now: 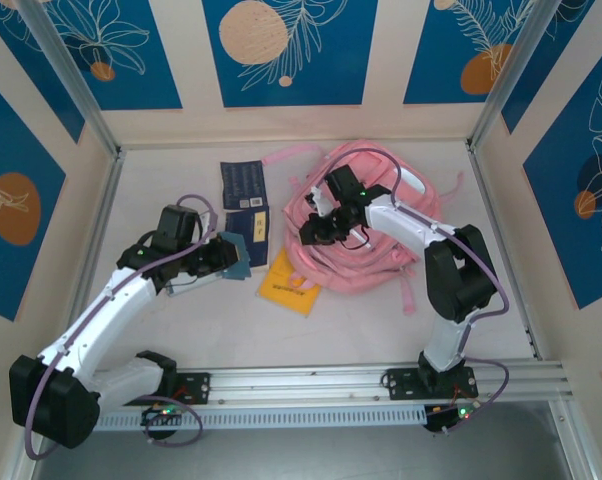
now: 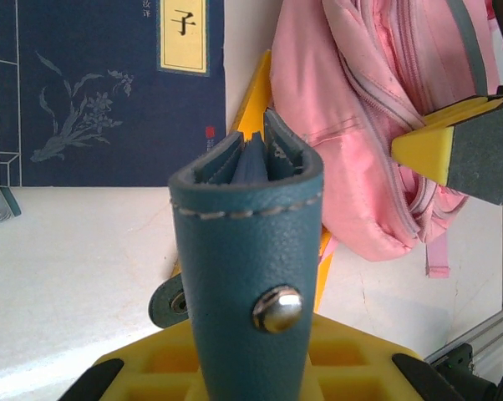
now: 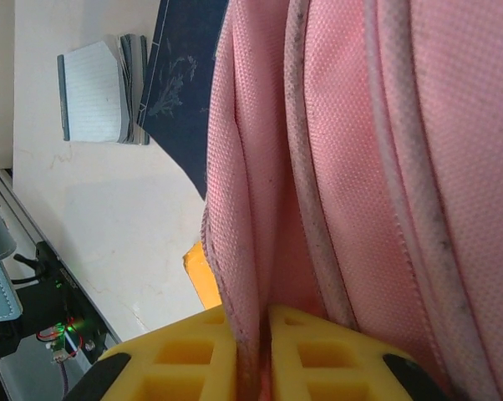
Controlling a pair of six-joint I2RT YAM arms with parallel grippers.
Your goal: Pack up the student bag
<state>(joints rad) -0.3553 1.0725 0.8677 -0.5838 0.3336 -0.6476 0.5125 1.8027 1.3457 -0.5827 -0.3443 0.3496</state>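
- A navy book [image 1: 243, 184] is laid on the white bench [image 1: 311, 335].
- A second navy book [image 1: 248, 228] is laid just nearer.
- A yellow booklet [image 1: 289, 283] is laid nearer still.
- A teal leather case [image 2: 247, 276] is seen left of the booklet.

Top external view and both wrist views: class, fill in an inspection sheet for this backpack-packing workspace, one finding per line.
Surface: white table, flat.
Job's things: pink student bag lying at back right.
Clutter: two dark blue books and a yellow booklet left of the bag.
Grippers: left gripper shut on a teal leather case; right gripper shut on a fold of the bag.
Cables: purple cable looping along each arm.
Surroundings: blue-and-cream wall panels; metal rail at near edge.
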